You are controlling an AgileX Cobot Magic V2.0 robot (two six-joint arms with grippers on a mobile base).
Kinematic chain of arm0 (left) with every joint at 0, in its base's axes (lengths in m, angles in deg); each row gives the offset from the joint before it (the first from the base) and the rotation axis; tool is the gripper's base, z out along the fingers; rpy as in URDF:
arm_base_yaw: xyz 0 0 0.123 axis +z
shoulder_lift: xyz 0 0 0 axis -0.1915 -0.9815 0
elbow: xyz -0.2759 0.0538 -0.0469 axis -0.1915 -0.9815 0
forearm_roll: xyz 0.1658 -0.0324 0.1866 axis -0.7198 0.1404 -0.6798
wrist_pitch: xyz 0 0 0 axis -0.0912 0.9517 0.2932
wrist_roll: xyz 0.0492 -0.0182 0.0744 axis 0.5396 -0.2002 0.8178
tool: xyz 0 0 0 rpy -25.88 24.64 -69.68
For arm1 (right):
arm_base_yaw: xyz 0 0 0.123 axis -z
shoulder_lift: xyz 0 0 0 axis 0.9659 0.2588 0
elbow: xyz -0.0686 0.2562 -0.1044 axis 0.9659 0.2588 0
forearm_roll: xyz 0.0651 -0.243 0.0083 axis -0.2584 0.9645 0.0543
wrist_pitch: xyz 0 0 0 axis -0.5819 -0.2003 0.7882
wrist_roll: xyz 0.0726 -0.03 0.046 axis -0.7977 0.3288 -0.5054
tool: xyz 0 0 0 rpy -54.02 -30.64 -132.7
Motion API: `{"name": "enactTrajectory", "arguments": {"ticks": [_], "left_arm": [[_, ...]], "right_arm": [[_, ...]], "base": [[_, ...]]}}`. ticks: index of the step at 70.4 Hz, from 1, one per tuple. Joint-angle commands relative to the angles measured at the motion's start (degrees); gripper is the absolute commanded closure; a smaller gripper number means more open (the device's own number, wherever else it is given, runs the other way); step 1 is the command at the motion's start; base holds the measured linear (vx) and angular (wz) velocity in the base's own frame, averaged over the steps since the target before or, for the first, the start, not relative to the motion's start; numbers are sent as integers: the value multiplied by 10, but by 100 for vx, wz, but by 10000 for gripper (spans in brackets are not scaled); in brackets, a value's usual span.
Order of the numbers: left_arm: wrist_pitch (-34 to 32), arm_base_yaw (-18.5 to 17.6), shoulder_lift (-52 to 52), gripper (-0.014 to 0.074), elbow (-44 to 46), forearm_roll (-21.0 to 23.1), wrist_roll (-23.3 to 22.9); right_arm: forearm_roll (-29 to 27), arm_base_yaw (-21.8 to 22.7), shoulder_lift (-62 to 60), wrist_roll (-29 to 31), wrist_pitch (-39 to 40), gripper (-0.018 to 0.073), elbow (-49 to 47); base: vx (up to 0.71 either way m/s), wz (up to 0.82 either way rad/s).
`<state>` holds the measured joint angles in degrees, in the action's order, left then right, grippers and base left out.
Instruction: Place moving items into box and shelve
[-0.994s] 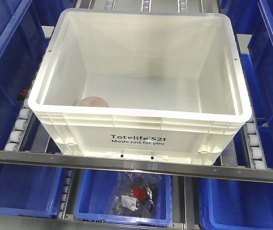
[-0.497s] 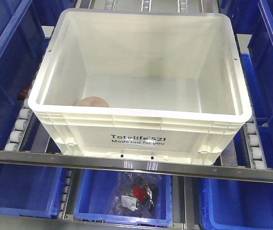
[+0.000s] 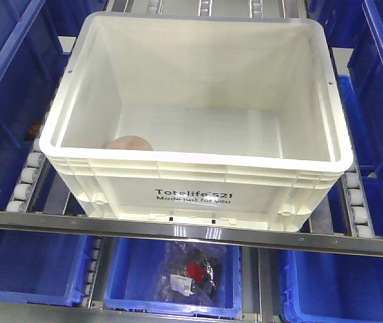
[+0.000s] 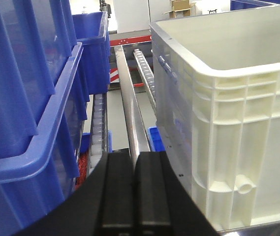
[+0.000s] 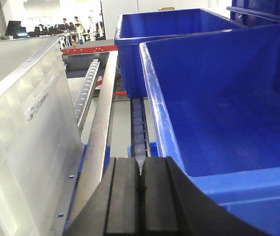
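The white box (image 3: 192,194), printed "Totelife 521", sits on the roller shelf between blue bins. One of the moving items, a pink-brown plush ball (image 3: 129,142), lies inside at the near left corner, half hidden by the front wall. Neither gripper shows in the front view. My left gripper (image 4: 134,158) is shut with nothing in it, in front of the shelf, short of the box's front left corner. On the other side, my right gripper (image 5: 140,164) is shut and empty, in front of the gap between the box's right wall (image 5: 16,128) and a blue bin (image 5: 218,113).
Blue bins (image 3: 3,81) (image 3: 379,87) flank the box closely on both sides. Roller tracks (image 3: 28,176) run along the shelf, and a metal rail (image 3: 191,232) crosses its front edge. Below, a blue bin (image 3: 120,286) holds bagged parts (image 3: 190,272).
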<state>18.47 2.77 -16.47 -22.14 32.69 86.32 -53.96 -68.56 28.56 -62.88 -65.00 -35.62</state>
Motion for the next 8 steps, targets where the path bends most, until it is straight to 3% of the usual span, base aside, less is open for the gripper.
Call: {"name": "enactTrajectory", "arguments": {"ticks": [1, 8], "left_arm": [[-50, -5, 1, 602, -19, 5, -6], [-50, -5, 1, 602, -19, 5, -6]], "right_arm": [[-1, 3, -6, 3, 54, 562, 0], [-1, 3, -6, 4, 54, 562, 0]], "base": [[0, 0], [0, 0]]}}
